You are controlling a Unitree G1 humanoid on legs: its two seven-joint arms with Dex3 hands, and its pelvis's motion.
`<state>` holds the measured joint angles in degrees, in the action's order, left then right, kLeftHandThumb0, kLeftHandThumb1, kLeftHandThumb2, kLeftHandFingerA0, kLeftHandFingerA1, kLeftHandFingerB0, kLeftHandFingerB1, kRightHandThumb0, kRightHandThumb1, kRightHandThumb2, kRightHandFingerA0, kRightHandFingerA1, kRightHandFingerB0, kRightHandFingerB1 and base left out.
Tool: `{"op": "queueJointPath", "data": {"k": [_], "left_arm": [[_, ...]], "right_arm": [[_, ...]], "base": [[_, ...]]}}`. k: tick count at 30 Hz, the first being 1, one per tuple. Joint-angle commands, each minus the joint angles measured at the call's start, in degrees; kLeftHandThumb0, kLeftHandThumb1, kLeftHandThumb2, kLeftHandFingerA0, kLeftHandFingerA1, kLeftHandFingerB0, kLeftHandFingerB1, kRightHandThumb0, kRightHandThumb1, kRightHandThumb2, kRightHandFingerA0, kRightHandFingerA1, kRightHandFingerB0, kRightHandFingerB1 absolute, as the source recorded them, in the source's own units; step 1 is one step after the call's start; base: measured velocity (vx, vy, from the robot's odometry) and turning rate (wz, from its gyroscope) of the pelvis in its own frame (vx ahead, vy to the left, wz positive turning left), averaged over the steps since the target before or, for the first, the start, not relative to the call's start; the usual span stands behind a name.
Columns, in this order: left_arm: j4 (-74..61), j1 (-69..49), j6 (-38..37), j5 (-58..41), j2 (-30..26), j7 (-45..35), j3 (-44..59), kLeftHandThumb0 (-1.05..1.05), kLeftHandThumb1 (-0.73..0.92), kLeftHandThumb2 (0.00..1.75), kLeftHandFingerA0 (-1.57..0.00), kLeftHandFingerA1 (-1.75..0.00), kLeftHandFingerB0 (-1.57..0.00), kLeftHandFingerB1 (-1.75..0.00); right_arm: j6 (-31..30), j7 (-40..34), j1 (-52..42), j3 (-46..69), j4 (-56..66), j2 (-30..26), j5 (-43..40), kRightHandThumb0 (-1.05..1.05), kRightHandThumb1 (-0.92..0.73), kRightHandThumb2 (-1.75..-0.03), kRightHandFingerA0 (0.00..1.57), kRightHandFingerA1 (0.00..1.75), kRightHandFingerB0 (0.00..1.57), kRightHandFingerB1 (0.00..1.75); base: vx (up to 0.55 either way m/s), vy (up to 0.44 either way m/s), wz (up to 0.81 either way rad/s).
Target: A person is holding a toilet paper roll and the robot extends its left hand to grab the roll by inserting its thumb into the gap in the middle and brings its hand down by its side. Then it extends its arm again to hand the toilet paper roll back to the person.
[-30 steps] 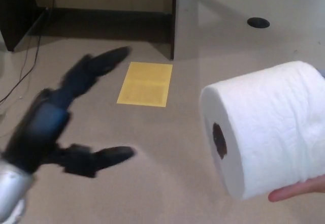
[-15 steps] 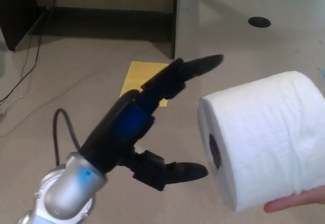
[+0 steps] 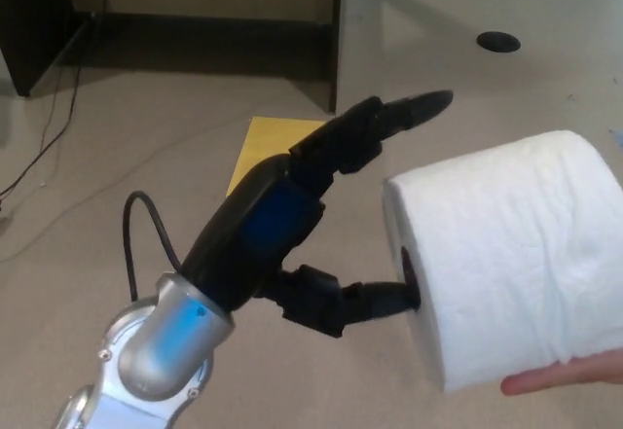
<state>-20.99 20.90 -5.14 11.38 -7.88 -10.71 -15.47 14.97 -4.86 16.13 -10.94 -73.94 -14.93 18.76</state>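
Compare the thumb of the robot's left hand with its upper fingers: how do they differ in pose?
On the left hand, the thumb points at the toilet paper roll, its tip at the core hole; the upper fingers stretch above the roll, touching nothing. Thumb lies low, fingers high. Both are black.

Left hand [image 3: 292, 239] thumb tip enters toilet paper roll [image 3: 506, 254] core, fingers [image 3: 389, 123] spread above.

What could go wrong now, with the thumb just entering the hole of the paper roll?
The left hand has only its thumb tip at the core of the toilet paper roll; its fingers are spread above, not closed, so the roll might slip. The person's fingers support it only from below, so a push may tip it off.
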Motion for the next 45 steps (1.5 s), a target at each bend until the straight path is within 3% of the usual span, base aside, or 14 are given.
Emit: {"op": "queueJointPath", "data": {"k": [1, 2, 3, 4, 13, 15, 16, 30, 32, 33, 35, 36, 38, 45], "left_arm": [[1.1, 0.8, -0.6, 1.9, 0.4, 1.1, 0.8, -0.20, 0.27, 0.83, -0.09, -0.51, -0.07, -0.50], [1.3, 0.7, -1.0, 3.1, 0.3, 1.6, 0.7, -0.42, 0.37, 0.59, -0.23, -0.38, -0.15, -0.32], [1.7, 0.6, -1.5, 3.2, 0.6, 1.8, 0.6, -0.41, 0.37, 0.60, -0.23, -0.39, -0.16, -0.33], [1.9, 0.6, -1.7, 3.4, 0.8, 2.0, 0.5, -0.20, 0.28, 0.84, -0.10, -0.52, -0.09, -0.51], [1.5, 1.0, 0.4, 8.2, 3.0, 3.8, -1.7, -0.21, 0.29, 0.85, -0.12, -0.52, -0.11, -0.51], [1.7, 1.4, 1.1, 7.9, 4.1, 3.6, -2.3, -0.21, 0.28, 0.85, -0.13, -0.52, -0.11, -0.51], [2.3, 1.7, 0.6, 7.9, 4.8, 3.8, -2.7, -0.42, 0.39, 0.61, -0.27, -0.40, -0.23, -0.35], [9.7, 5.0, -2.7, 11.7, 12.2, 7.3, -10.8, -0.35, 0.43, 0.60, -0.33, -0.40, -0.26, -0.35], [11.1, 5.3, -4.1, 11.5, 12.8, 7.3, -11.9, -0.25, 0.63, 0.59, -0.49, -0.40, -0.32, -0.31], [11.2, 5.2, -4.0, 9.7, 12.6, 5.3, -12.5, -0.23, 0.77, 0.65, -0.85, -0.79, -0.41, -0.34], [11.1, 5.0, -4.0, 9.1, 12.5, 4.6, -12.7, -0.23, 0.77, 0.65, -0.85, -0.79, -0.41, -0.34], [11.2, 4.3, -4.7, 7.2, 11.8, 3.1, -12.9, -0.03, 0.76, 0.62, -1.10, -0.57, -0.69, -0.42], [9.8, 3.4, -2.4, 7.4, 11.3, 2.3, -13.0, -0.02, 0.76, 0.68, -1.12, -0.82, -0.93, -0.61], [7.6, 1.0, 0.0, 8.9, 10.1, 2.8, -11.7, -0.08, 0.76, 0.79, -1.08, -1.26, -0.74, -1.14]], "right_arm": [[-0.1, -0.4, 0.2, 0.1, -0.3, -0.3, 0.2, -0.34, -0.66, -0.60, 0.76, 0.61, 0.62, 0.45], [0.1, -0.3, 0.1, 0.2, -0.2, -0.3, 0.1, -0.34, -0.66, -0.60, 0.75, 0.61, 0.61, 0.45], [0.0, -0.4, 0.1, 0.1, -0.2, -0.3, 0.2, -0.34, -0.66, -0.60, 0.75, 0.62, 0.62, 0.45], [0.0, -0.4, 0.1, 0.0, -0.2, -0.3, 0.3, -0.34, -0.66, -0.60, 0.74, 0.63, 0.62, 0.45], [0.3, -0.1, 0.2, 0.4, -0.1, -0.5, 0.0, -0.34, -0.66, -0.60, 0.77, 0.65, 0.62, 0.45], [-0.1, -0.2, 0.4, 0.4, -0.1, -0.5, 0.0, -0.35, -0.67, -0.60, 0.76, 0.63, 0.62, 0.45], [-0.2, 0.0, 0.5, 0.3, -0.1, -0.5, 0.1, -0.35, -0.67, -0.60, 0.76, 0.62, 0.61, 0.45], [0.0, 0.9, 1.3, -0.2, 0.0, -0.6, 0.5, -0.37, -0.67, -0.61, 0.73, 0.61, 0.58, 0.44], [0.0, 1.0, 1.4, 0.0, 0.0, -0.5, 0.3, -0.37, -0.67, -0.60, 0.75, 0.63, 0.60, 0.45], [0.1, 1.1, 1.5, 0.0, 0.0, -0.5, 0.2, -0.37, -0.66, -0.60, 0.73, 0.63, 0.60, 0.46], [0.1, 1.1, 1.5, -0.1, 0.0, -0.6, 0.3, -0.37, -0.66, -0.60, 0.73, 0.63, 0.60, 0.46], [-0.2, 0.8, 1.6, -0.3, 0.0, -0.6, 0.6, -0.38, -0.66, -0.60, 0.73, 0.64, 0.60, 0.46], [-0.5, 1.0, 1.7, -0.5, 0.0, -0.5, 0.6, -0.37, -0.67, -0.60, 0.75, 0.63, 0.60, 0.45], [-1.2, 1.2, 2.2, -1.8, -0.2, -0.2, 1.6, -0.35, -0.67, -0.60, 0.76, 0.66, 0.56, 0.45]], "base": [[0.00, 0.000, 0.00], [0.00, 0.000, 0.00], [0.00, 0.000, 0.00], [0.00, 0.000, 0.00], [0.00, 0.000, 0.00], [0.00, 0.000, 0.00], [0.00, 0.000, 0.00], [0.00, 0.000, 0.00], [0.00, 0.000, 0.00], [0.00, 0.000, 0.00], [0.00, 0.000, 0.00], [0.00, 0.000, 0.00], [0.00, 0.000, 0.00], [0.00, 0.000, 0.00]]}}
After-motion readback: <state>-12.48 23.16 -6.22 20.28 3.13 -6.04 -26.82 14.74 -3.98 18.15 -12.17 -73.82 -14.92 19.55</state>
